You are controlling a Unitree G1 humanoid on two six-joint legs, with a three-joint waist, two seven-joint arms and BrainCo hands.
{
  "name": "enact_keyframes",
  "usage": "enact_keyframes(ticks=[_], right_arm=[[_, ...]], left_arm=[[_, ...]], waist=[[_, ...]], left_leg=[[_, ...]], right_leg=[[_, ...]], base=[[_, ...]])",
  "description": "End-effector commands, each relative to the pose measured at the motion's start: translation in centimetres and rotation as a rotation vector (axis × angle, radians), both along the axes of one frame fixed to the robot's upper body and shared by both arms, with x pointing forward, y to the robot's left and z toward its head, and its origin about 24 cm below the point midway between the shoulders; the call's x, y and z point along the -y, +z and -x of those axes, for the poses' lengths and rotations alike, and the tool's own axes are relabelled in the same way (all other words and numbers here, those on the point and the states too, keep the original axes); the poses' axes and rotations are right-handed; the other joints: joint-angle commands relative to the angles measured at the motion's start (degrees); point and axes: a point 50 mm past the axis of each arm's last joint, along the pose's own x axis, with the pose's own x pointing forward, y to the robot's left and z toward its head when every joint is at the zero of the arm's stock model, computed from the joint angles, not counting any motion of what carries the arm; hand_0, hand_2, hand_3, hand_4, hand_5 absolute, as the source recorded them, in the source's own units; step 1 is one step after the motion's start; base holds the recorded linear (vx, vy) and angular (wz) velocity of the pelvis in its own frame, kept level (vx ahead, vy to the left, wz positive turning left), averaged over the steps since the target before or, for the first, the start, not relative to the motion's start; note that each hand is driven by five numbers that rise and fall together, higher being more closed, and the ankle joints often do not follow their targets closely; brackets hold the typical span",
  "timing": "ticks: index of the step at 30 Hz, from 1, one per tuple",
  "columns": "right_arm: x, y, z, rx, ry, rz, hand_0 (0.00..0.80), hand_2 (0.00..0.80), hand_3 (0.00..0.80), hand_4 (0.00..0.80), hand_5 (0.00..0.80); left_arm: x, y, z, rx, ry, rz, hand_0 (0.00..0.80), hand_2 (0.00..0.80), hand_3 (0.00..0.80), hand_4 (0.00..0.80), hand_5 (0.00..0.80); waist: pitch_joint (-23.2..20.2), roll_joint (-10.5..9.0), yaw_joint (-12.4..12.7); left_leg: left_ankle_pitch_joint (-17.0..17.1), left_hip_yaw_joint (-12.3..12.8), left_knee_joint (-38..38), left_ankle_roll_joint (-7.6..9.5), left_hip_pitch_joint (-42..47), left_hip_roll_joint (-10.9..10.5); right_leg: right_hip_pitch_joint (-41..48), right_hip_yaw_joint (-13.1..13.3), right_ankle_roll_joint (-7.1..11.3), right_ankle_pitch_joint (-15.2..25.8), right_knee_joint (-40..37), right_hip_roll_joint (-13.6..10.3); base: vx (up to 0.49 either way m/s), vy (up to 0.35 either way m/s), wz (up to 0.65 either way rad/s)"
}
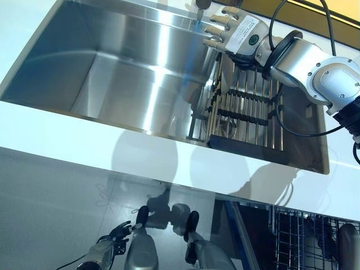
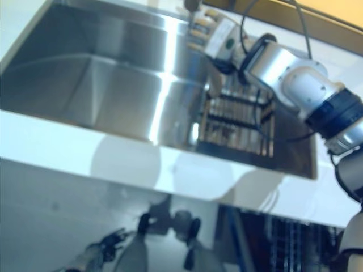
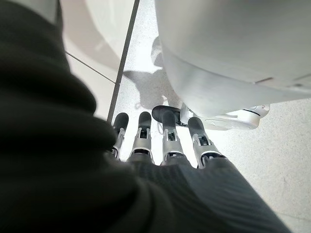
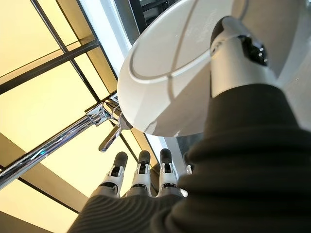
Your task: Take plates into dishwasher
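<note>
A white plate (image 1: 216, 84) stands on edge at the left end of the dark drying rack (image 1: 247, 112) in the steel sink (image 1: 112, 73). My right hand (image 1: 233, 31) hovers just above the plate's top edge with fingers straight and open. In the right wrist view the plate (image 4: 175, 73) fills the space past my thumb (image 4: 238, 53), which lies in front of its face without gripping it. My left hand (image 1: 107, 247) hangs low by the floor, open and empty; its fingers (image 3: 167, 141) are straight. The dishwasher's wire rack (image 1: 304, 236) shows at the lower right.
The chrome faucet (image 4: 104, 119) stands behind the sink, close to my right hand. The white counter's front edge (image 1: 112, 135) runs between the sink and the dishwasher below. A rounded grey item (image 1: 349, 242) sits in the dishwasher rack.
</note>
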Motion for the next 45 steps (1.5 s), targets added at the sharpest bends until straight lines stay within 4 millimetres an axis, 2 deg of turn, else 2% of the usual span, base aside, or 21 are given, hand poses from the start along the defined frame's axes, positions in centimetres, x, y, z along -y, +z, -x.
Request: enact_keyframes(ticks=[1,20,22,23,24,35,45], right_arm=[[0.0,3.1,0.8,0.123,-0.037,0.108,0.0,0.0,0.0,0.0,0.0],[-0.3,2.3,0.9,0.11,-0.112,0.273,0.0,0.0,0.0,0.0,0.0],[-0.2,2.2,0.7,0.109,-0.13,0.285,0.38,0.38,0.38,0.38,0.38],[-0.2,2.2,0.7,0.109,-0.131,0.287,0.671,0.671,0.671,0.671,0.671],[-0.2,2.2,0.6,0.105,-0.142,0.289,0.8,0.8,0.8,0.8,0.8],[0.8,1.7,-0.2,0.09,-0.228,0.335,0.8,0.8,0.8,0.8,0.8],[2.1,1.9,-0.8,0.092,-0.277,0.298,0.8,0.8,0.8,0.8,0.8]], left_arm=[[0.3,0.3,-0.8,0.037,0.027,0.022,0.0,0.0,0.0,0.0,0.0],[0.2,0.3,-0.8,0.05,0.055,0.041,0.0,0.0,0.0,0.0,0.0],[0.2,0.4,-0.9,0.054,0.056,0.043,0.0,0.0,0.0,0.0,0.0],[0.2,0.4,-0.9,0.054,0.056,0.043,0.0,0.0,0.0,0.0,0.0],[0.2,0.4,-0.8,0.055,0.057,0.043,0.0,0.0,0.0,0.0,0.0],[0.2,0.5,-1.1,0.066,0.065,0.056,0.0,0.0,0.0,0.0,0.0],[0.2,0.4,-0.9,0.057,0.061,0.042,0.0,0.0,0.0,0.0,0.0]], waist=[[0.2,-2.04,0.0],[0.8,-2.13,0.2],[1.0,-2.14,0.3],[1.0,-2.15,0.3],[1.0,-2.24,0.3],[1.2,-2.16,0.4],[0.0,-2.46,0.1]], left_leg=[[0.6,1.9,-1.2,2.66,-1.6,-1.7],[1.0,2.0,-1.2,2.59,-2.3,-1.7],[1.0,2.0,-1.2,2.57,-2.4,-1.7],[1.0,2.0,-1.2,2.57,-2.4,-1.7],[1.0,2.0,-1.2,2.55,-2.4,-1.7],[1.2,2.0,-1.2,2.55,-2.6,-1.8],[0.9,2.2,-1.2,2.56,-1.9,-1.7]], right_leg=[[1.5,1.2,4.7,-0.4,0.0,-2.3],[0.9,1.0,4.66,-0.1,0.0,-2.3],[0.8,1.0,4.7,-0.1,0.0,-2.3],[0.8,1.0,4.7,-0.1,0.0,-2.3],[0.7,1.0,4.7,-0.1,0.0,-2.3],[0.6,0.8,4.66,0.0,0.0,-2.5],[1.2,0.9,4.7,-0.2,0.0,-2.5]], base=[[0.0,0.0,0.0],[0.0,0.0,0.0],[0.0,0.0,0.0],[0.0,0.0,0.0],[0.0,0.0,0.0],[0.0,0.0,0.0],[0.0,0.0,0.0]])
